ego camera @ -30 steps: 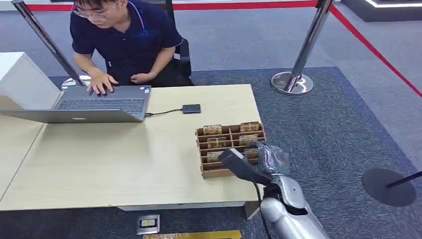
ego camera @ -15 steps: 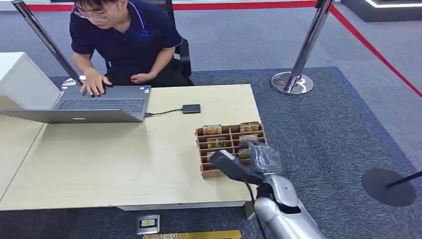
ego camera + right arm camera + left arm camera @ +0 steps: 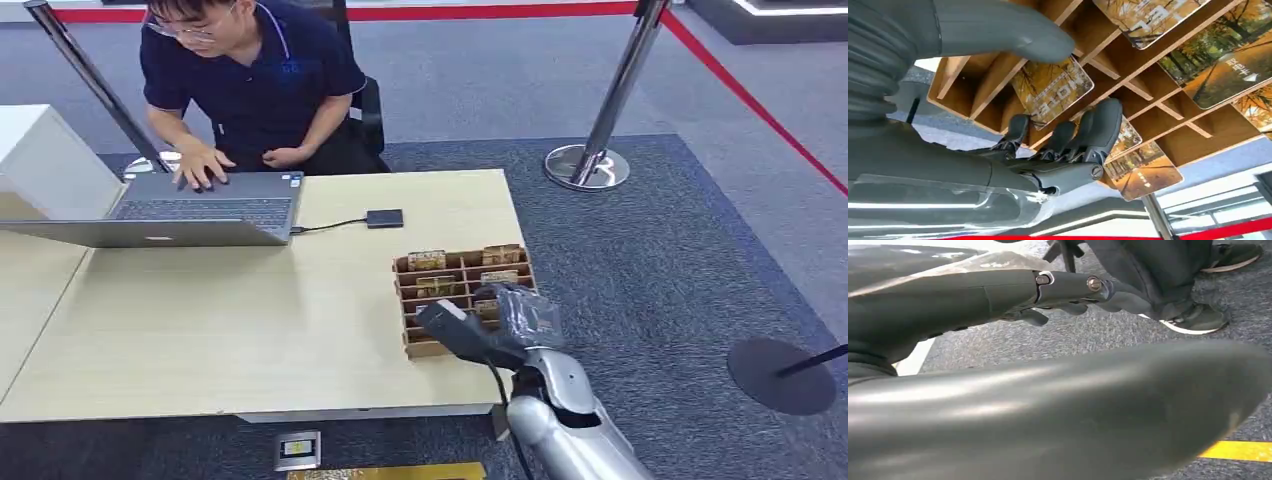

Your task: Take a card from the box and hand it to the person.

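A wooden box (image 3: 400,300) with several slots stands near the table's right edge, and cards (image 3: 427,260) with autumn pictures stand upright in it. My right hand (image 3: 500,320) hovers over the box's front right slots. In the right wrist view its thumb (image 3: 1013,30) and fingers (image 3: 1103,125) are spread on either side of one card (image 3: 1053,90) in the box (image 3: 1143,65), with a gap left. The person (image 3: 250,80) sits at the far side, typing. My left hand (image 3: 1068,290) hangs by the floor with its fingers straight, holding nothing.
A laptop (image 3: 200,210) lies at the far left of the light wooden table (image 3: 250,320), wired to a small black device (image 3: 384,218). A white box (image 3: 40,160) stands at the left edge. A metal stanchion (image 3: 590,165) stands on the carpet beyond the table's right side.
My right hand has moved a little left over the box's front slots. The person's hand has shifted slightly on the laptop.
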`<state>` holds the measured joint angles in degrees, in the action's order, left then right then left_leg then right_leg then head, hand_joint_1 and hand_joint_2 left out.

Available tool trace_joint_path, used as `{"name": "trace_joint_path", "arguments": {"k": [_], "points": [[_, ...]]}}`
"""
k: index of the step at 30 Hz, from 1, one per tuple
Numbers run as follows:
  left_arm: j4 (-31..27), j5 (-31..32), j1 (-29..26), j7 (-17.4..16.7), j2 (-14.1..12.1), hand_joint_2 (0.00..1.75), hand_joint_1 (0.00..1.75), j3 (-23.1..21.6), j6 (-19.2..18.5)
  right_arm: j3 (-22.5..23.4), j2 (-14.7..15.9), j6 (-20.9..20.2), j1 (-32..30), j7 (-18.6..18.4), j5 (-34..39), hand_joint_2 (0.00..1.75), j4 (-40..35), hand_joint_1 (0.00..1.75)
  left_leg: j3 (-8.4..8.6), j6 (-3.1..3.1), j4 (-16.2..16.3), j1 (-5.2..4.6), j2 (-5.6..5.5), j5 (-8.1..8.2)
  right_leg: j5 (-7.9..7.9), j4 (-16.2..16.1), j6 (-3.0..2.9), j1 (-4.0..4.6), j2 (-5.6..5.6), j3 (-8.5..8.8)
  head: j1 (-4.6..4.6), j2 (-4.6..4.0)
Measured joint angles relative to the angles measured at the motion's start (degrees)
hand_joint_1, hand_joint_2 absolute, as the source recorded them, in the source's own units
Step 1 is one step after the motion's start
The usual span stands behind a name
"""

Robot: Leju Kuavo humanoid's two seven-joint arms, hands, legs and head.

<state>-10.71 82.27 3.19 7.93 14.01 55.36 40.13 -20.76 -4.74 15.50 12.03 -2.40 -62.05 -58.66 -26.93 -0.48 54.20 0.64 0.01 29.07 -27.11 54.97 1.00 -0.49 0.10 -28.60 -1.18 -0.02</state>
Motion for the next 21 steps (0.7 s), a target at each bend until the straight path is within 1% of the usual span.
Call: {"name": "trace_joint_path", "arguments": {"k": [4, 6, 14, 17, 19, 21], "points": [[0.0, 0.0, 0.0, 0.0, 0.0, 0.00, 0.00, 0.0, 0.0, 0.0, 0.2, 0.0, 0.0, 0.0, 0.0, 1.75, -0.3, 0.75, -0.01, 0.00, 0.0, 0.00, 0.00, 0.00, 0.00, 0.0, 0.00, 0.00, 0.00, -0.01, 0.00, 0.00], [0.0, 0.0, 0.0, 0.0, 0.0, 0.00, 0.00, 0.0, 0.0, 0.0, 0.2, 0.0, -0.1, -0.1, 0.0, 1.75, -0.4, 0.79, -0.02, 0.00, 0.0, 0.00, 0.00, 0.00, 0.00, 0.0, 0.00, 0.00, 0.00, -0.02, 0.00, 0.00], [0.0, -0.1, 0.0, 0.0, 0.0, 0.00, 0.00, 0.0, 0.0, 0.0, 0.4, -0.1, -0.2, -0.5, -0.8, 1.75, -1.1, 0.77, -0.06, 0.00, 0.0, 0.00, 0.00, 0.00, 0.00, 0.0, 0.00, 0.00, 0.00, -0.06, 0.00, 0.00], [0.0, -0.1, 0.0, 0.0, 0.0, 0.00, 0.00, 0.0, 0.0, -0.1, 0.4, -0.2, -0.3, -0.5, -1.0, 1.75, -1.1, 0.80, -0.07, 0.00, 0.0, 0.00, 0.00, 0.00, 0.00, 0.0, 0.00, 0.00, 0.00, -0.07, 0.00, 0.00], [0.0, -0.1, 0.0, 0.0, 0.0, 0.00, 0.00, 0.0, 0.0, -0.2, 0.4, -0.4, -0.3, -0.5, -1.2, 1.75, -1.1, 0.86, -0.07, 0.00, 0.0, 0.00, 0.00, 0.00, 0.00, 0.0, 0.00, 0.00, 0.00, -0.07, 0.00, 0.00], [0.0, -0.1, 0.0, 0.0, 0.0, 0.00, 0.00, 0.0, 0.0, -0.3, 0.4, -0.6, -0.3, -0.5, -1.2, 1.75, -1.1, 0.84, -0.07, 0.00, 0.0, 0.00, 0.00, 0.00, 0.00, 0.0, 0.00, 0.00, 0.00, -0.08, 0.00, 0.00]]}}
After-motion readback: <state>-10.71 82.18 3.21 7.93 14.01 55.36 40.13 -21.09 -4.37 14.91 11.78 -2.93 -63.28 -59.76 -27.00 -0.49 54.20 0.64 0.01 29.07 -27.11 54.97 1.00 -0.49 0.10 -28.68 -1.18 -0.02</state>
